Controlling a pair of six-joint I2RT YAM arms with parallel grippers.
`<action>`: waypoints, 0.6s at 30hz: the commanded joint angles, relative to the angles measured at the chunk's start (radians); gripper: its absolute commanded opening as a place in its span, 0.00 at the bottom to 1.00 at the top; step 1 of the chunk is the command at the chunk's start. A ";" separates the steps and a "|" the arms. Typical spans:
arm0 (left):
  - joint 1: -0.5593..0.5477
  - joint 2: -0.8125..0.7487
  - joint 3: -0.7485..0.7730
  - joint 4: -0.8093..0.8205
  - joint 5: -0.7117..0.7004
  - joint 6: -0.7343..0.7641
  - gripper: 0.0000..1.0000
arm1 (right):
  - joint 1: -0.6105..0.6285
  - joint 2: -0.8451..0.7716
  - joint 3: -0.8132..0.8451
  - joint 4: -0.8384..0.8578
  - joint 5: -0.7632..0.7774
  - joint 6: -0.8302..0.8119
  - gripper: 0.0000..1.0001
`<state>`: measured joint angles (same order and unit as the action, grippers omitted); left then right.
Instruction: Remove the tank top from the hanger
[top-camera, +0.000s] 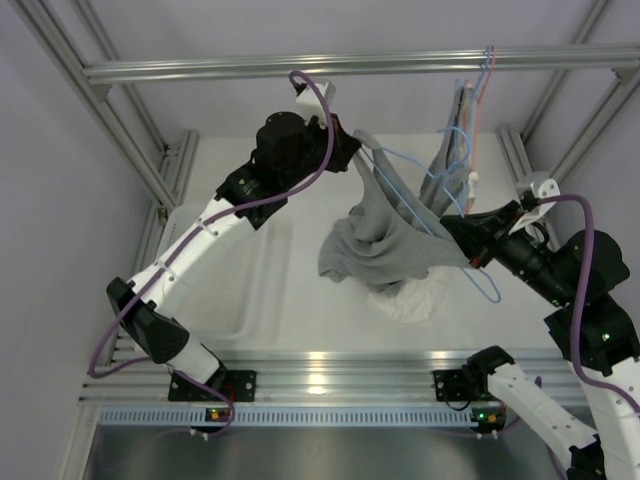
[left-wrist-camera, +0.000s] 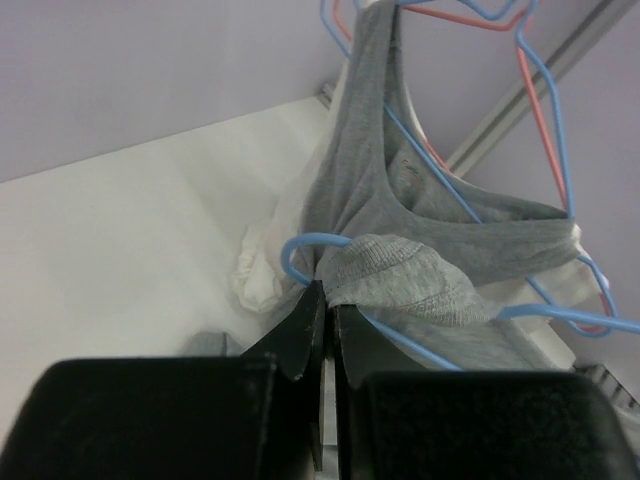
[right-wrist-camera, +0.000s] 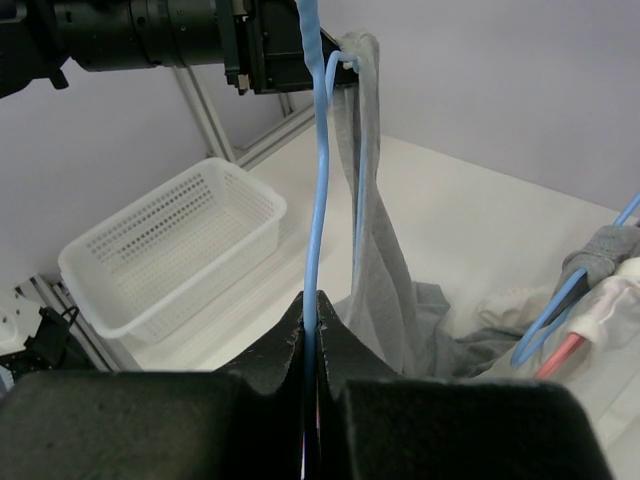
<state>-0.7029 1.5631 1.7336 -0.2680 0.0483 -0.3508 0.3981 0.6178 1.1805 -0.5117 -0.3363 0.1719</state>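
The grey tank top (top-camera: 385, 240) hangs stretched between my two grippers, its lower part bunched on the table. My left gripper (top-camera: 347, 150) is raised and shut on one shoulder strap; in the left wrist view the jaws (left-wrist-camera: 328, 292) pinch the folded grey hem (left-wrist-camera: 400, 275), right beside the curved end of the blue hanger (left-wrist-camera: 297, 245). My right gripper (top-camera: 452, 228) is shut on the blue hanger wire (right-wrist-camera: 318, 200), which rises from between its fingertips (right-wrist-camera: 312, 300). The grey strap (right-wrist-camera: 372, 200) still runs along the hanger arm.
A white cloth (top-camera: 410, 300) lies under the tank top. More hangers, one orange (top-camera: 478, 110), hang with a garment from the top rail (top-camera: 350, 65). A white mesh basket (right-wrist-camera: 170, 250) stands at the table's left. Frame posts flank both sides.
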 joint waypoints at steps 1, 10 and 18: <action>0.006 -0.061 -0.025 0.064 -0.177 -0.017 0.00 | -0.004 0.002 0.045 -0.010 0.010 -0.037 0.00; 0.029 -0.052 -0.014 0.062 -0.268 -0.036 0.00 | -0.004 -0.007 0.042 -0.060 -0.098 -0.098 0.00; 0.054 -0.011 0.043 0.049 -0.159 -0.096 0.00 | -0.002 -0.013 0.057 -0.074 -0.205 -0.130 0.00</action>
<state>-0.6689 1.5372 1.7210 -0.2630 -0.1463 -0.4099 0.3981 0.6155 1.1805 -0.5846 -0.4515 0.0738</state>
